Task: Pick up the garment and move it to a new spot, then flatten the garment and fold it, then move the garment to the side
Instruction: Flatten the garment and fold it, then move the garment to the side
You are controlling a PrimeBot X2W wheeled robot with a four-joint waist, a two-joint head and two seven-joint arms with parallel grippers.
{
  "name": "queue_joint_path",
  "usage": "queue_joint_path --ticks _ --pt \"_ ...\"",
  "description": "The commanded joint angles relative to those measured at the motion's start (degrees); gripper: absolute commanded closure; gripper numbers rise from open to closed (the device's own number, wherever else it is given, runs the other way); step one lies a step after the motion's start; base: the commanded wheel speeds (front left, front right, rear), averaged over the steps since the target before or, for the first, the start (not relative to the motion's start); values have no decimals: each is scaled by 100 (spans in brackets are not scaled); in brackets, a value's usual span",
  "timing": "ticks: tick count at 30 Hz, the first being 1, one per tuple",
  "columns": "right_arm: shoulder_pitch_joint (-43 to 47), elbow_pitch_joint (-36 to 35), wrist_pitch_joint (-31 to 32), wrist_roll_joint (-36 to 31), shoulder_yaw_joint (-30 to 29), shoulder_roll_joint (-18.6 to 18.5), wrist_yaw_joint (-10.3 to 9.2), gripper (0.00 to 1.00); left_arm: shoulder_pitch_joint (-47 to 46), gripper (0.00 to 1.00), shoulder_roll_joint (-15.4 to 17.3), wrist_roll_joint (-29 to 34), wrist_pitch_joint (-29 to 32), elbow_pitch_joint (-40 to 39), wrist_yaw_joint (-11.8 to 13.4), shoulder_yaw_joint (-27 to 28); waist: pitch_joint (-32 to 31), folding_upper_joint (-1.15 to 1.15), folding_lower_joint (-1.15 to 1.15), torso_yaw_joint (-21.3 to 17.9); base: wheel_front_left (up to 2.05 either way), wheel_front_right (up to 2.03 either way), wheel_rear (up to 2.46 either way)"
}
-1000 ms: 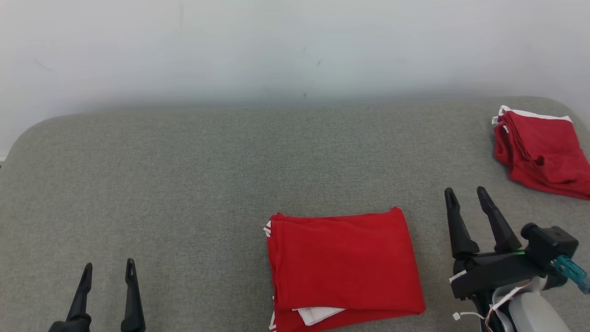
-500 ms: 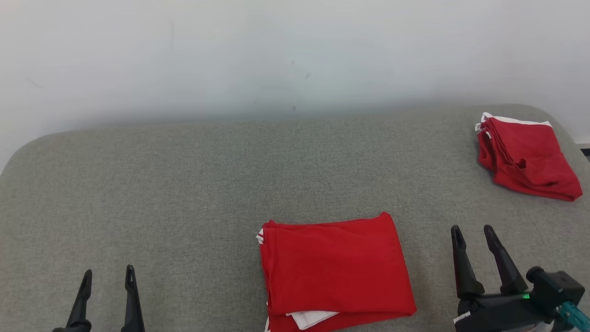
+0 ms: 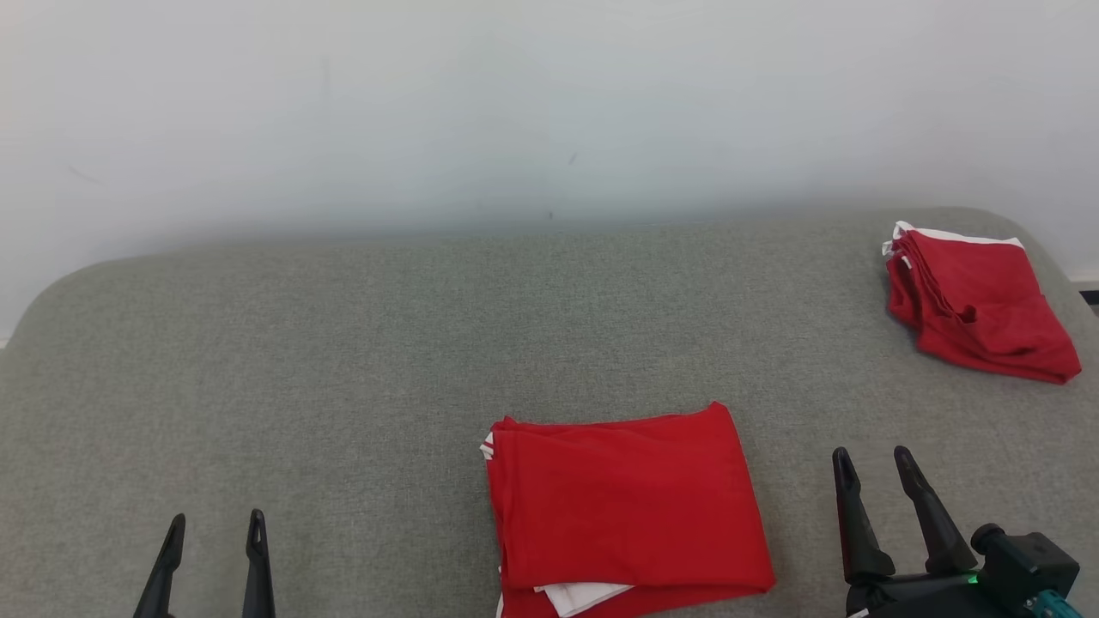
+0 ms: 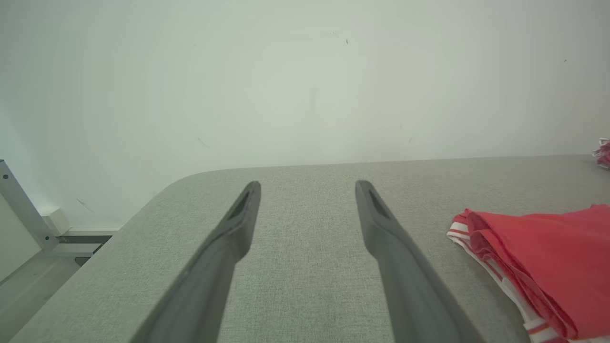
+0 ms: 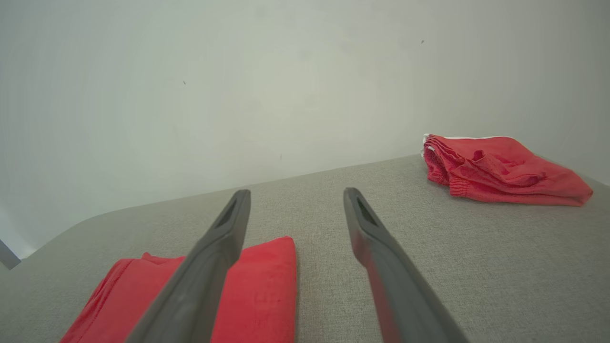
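On the grey fabric desk (image 3: pixel 343 343), a folded red cloth garment (image 3: pixel 627 506) is lying between the left tool (image 3: pixel 215 518) and right tool (image 3: pixel 871 454). Both tools are hanging released, empty.

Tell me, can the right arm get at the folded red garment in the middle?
Probably yes: the right gripper stands open beside the folded garment, with bare grey surface between them.

Folded red garment (image 3: pixel 627 506) on grey surface (image 3: pixel 300 386).
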Motion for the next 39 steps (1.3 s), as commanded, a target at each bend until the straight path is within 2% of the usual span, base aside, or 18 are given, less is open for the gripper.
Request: queue_joint_path --ticks 1,7,17,39 --pt "57 -26 -22 -55 8 33 -17 0 84 0 80 -75 -18 -45 -10 -22 -7 0 0 29 0 0 0" --pt "83 3 -22 -72 38 72 -17 0 126 0 278 -229 -18 -82 -57 -118 -17 0 0 110 0 0 0" --pt "43 60 -23 -106 70 67 -17 0 151 0 425 -397 -18 -38 -55 -228 -45 0 0 144 0 0 0" --pt "40 140 -22 -139 97 72 -17 0 146 0 486 -432 -18 54 -52 -229 -62 0 0 163 0 0 0"
